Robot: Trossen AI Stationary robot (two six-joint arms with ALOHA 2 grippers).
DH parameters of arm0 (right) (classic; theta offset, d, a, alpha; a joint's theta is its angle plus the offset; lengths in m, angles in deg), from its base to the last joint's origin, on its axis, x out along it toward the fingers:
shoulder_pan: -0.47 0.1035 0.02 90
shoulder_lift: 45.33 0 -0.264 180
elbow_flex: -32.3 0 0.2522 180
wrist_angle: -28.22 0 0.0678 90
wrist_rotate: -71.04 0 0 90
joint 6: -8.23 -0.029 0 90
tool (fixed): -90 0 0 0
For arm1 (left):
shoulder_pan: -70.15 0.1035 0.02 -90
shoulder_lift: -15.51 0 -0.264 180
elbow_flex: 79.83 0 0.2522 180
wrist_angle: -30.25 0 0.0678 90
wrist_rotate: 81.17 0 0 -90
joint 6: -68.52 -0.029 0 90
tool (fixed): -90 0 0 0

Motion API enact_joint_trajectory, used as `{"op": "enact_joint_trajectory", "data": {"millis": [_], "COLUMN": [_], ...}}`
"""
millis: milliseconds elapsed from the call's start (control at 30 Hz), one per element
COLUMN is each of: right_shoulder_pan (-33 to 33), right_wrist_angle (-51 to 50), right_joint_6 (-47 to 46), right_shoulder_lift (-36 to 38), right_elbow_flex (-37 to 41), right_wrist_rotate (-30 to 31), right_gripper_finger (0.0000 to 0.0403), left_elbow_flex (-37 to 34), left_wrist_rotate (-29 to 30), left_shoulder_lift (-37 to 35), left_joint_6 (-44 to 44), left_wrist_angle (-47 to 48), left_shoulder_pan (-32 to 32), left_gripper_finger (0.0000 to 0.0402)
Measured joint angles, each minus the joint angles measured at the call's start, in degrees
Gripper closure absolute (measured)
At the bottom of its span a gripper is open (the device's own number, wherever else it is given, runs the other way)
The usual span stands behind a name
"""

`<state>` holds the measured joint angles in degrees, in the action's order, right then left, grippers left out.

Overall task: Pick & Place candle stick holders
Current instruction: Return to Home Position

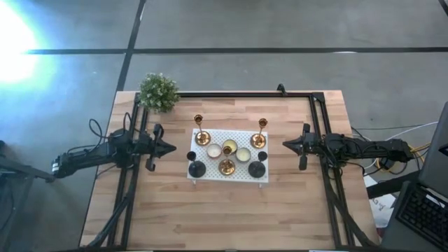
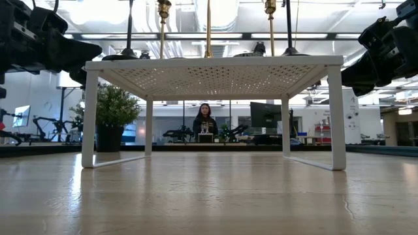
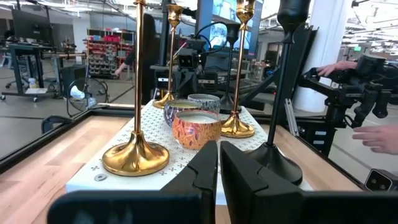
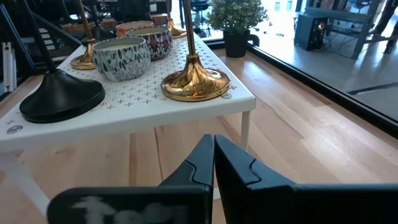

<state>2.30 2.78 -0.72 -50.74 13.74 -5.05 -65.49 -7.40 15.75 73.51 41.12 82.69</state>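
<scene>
A white perforated shelf (image 1: pixel 210 173) stands on its legs at the middle of the wooden table. Three brass candle stick holders (image 1: pixel 201 136) (image 1: pixel 260 138) (image 1: pixel 227 166) stand upright on it on their round bases. Two black holders (image 1: pixel 196 168) (image 1: pixel 257 168) stand at its near corners. My left gripper (image 1: pixel 171 148) (image 3: pixel 219 162) hangs shut to the shelf's left, pointing at it. My right gripper (image 1: pixel 285 144) (image 4: pixel 213 155) hangs shut to the shelf's right, also pointing at it. Both are clear of everything.
Three candle jars (image 1: pixel 229 147) sit among the holders on the shelf. A potted plant (image 1: pixel 158 91) stands at the far left corner. A black frame (image 1: pixel 245 94) runs along the table's far edge and sides. Beyond the table, a person (image 2: pixel 205 121) and a hand (image 3: pixel 379 134) show.
</scene>
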Motion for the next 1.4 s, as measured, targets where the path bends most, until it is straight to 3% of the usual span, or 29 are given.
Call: {"op": "enact_joint_trajectory", "data": {"millis": [300,500,600,733,800,1033,1400], "right_shoulder_pan": [0.0,0.0,0.0,-0.2,-0.5,-1.4,-1.4], "right_wrist_angle": [1.2,14.3,15.0,14.4,14.4,13.4,13.2], "right_joint_6": [0.0,4.1,2.8,4.6,6.9,4.6,6.4], "right_shoulder_lift": [0.1,1.0,2.0,4.0,4.6,5.4,4.2], "right_elbow_flex": [0.3,4.3,4.3,4.3,4.3,4.3,4.3], "right_wrist_rotate": [0.0,-0.7,-6.8,-23.7,-28.4,-21.3,-20.3], "right_gripper_finger": [0.0394,0.0394,0.0394,0.0394,0.0394,0.0394,0.0394], "left_elbow_flex": [0.0,0.0,0.0,0.0,0.0,0.0,0.0], "left_wrist_rotate": [0.0,0.0,0.0,0.0,0.0,0.0,0.0], "left_shoulder_lift": [0.0,0.0,0.0,0.0,0.0,0.0,0.1], "left_joint_6": [0.0,0.0,0.0,0.0,0.0,0.0,0.0], "left_wrist_angle": [0.0,0.0,-0.1,-0.1,-0.1,-0.1,-0.1], "left_shoulder_pan": [0.0,0.0,0.0,0.0,0.0,0.0,0.0], "left_gripper_finger": [0.0378,0.0378,0.0378,0.0378,0.0378,0.0378,0.0378]}}
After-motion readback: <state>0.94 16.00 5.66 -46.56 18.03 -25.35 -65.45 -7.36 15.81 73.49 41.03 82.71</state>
